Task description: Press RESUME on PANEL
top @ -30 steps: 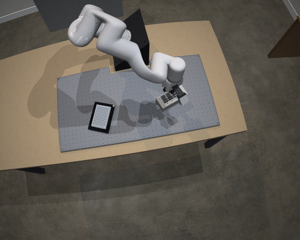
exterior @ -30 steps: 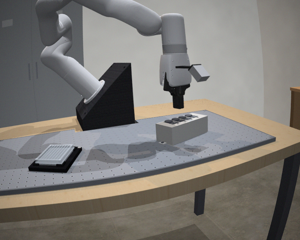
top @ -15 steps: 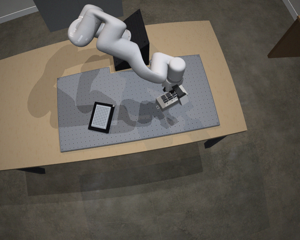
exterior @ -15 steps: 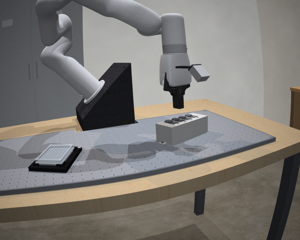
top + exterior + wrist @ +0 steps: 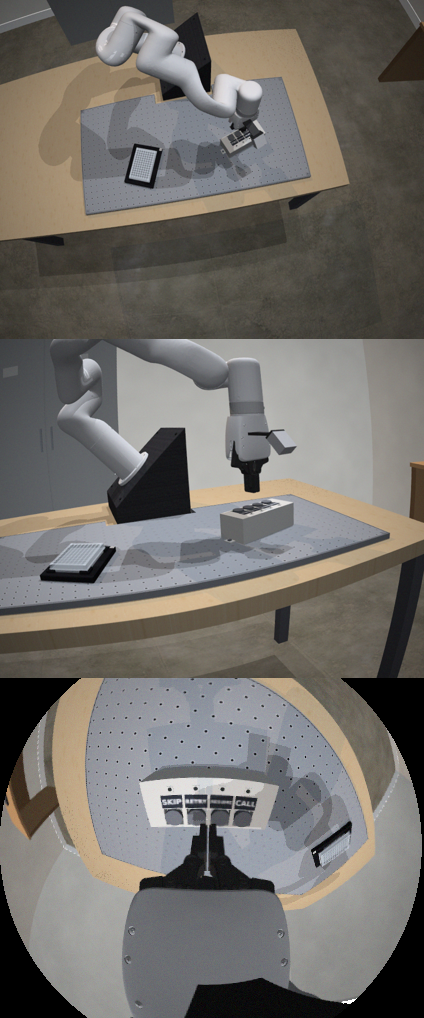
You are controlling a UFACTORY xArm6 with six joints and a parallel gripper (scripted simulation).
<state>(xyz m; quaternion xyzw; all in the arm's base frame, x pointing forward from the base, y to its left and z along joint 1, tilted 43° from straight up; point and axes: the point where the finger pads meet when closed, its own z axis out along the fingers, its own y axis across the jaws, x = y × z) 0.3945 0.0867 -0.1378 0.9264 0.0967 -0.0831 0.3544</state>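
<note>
The PANEL [image 5: 257, 521] is a light grey box on the perforated plate, with four dark buttons in a row on top. In the wrist view [image 5: 208, 804] the leftmost label reads SKIP [image 5: 171, 802] and the rightmost CALL [image 5: 245, 803]. The second label reads RETRY; the third is too blurred to read. The four lamp dots beyond the labels are all dark. My gripper [image 5: 251, 489] is shut on nothing and hangs clearly above the button row, pointing down. In the wrist view its tips [image 5: 205, 831] sit near the two middle buttons. The clear 96-well plate E01 [image 5: 77, 556] rests on its black nest N1 at the left.
The black wedge-shaped arm base [image 5: 155, 480] stands behind the plate. The grey camera box [image 5: 282, 441] sticks out from my wrist. A brown cabinet edge [image 5: 417, 490] is at the far right.
</note>
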